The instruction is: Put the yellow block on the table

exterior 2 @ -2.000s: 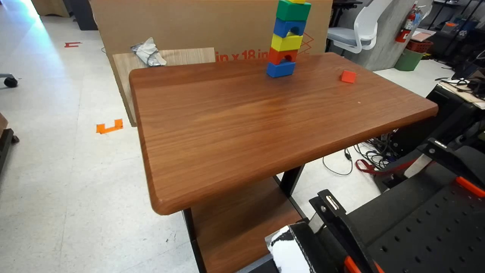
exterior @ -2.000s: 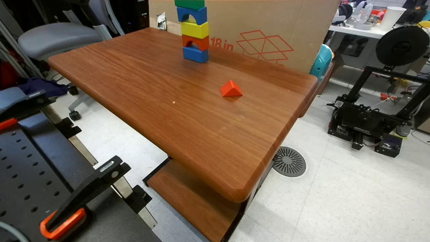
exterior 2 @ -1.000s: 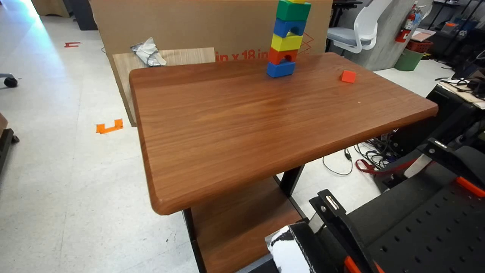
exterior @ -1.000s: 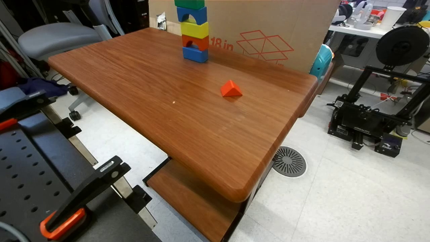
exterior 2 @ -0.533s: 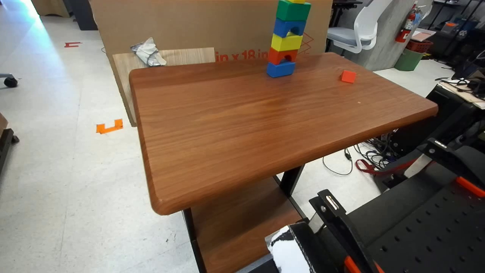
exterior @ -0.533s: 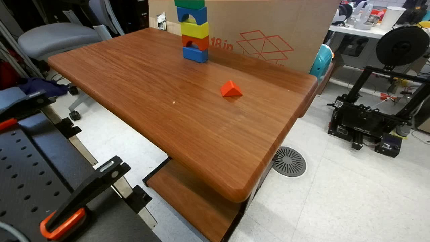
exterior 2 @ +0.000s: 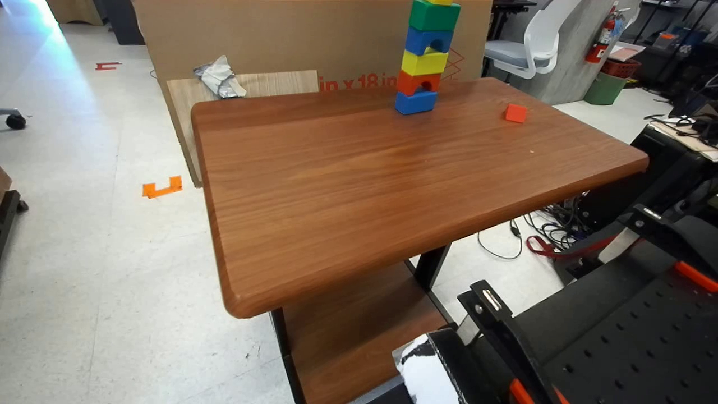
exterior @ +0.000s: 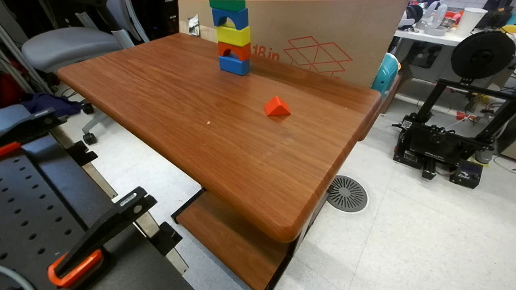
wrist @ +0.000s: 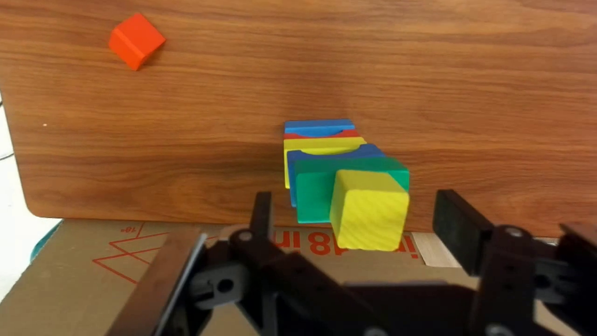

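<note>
The yellow block (wrist: 371, 219), a small cube, sits on the green block (wrist: 313, 198) at the top of the multicolour tower. Only a sliver of the yellow block (exterior 2: 440, 2) shows at the top edge of an exterior view. The tower (exterior 2: 422, 63) stands on the reddish-brown table (exterior 2: 336, 185); the table (exterior: 181, 100) and tower (exterior: 234, 36) show in both exterior views. In the wrist view my gripper (wrist: 353, 196) is open, a finger on each side of the yellow block, both apart from it. The gripper is out of both exterior views.
A red-orange triangular piece (wrist: 137, 41) lies on the table, apart from the tower, in all views. A large cardboard box (exterior: 322, 24) stands behind the table's far edge. A black perforated platform with clamps (exterior: 36, 209) is at the near side.
</note>
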{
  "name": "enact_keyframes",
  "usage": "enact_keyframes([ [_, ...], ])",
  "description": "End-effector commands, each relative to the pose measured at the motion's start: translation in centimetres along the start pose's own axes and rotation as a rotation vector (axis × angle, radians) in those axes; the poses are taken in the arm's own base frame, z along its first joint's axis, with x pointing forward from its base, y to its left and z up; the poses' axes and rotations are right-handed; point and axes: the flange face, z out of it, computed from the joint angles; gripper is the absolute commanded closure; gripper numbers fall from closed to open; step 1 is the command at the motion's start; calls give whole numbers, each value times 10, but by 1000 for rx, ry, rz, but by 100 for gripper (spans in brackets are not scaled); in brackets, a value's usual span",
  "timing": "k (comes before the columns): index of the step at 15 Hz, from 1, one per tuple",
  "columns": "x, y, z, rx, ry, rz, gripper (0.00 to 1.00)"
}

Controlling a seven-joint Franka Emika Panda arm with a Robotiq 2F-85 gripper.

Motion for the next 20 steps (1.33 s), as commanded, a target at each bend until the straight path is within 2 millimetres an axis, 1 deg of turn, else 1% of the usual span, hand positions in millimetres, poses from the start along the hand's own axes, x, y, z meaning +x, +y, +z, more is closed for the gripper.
enact_keyframes([
  [1, 10, -7, -2, -9, 10, 0, 44],
  [6, 11, -12, -6, -11, 19, 3, 81],
  [7, 10, -12, -7, -10, 20, 5, 88],
  [8, 10, -12, -8, -9, 21, 8, 92],
  [11, 6, -15, -11, -11, 25, 14, 92],
  [13, 1, -20, -16, -6, 32, 11, 92],
  [15, -3, -30, -19, -3, 39, -5, 92],
  [17, -10, -44, -17, 0, 29, -38, 92],
  [20, -23, -66, -4, 6, -9, -93, 92],
])
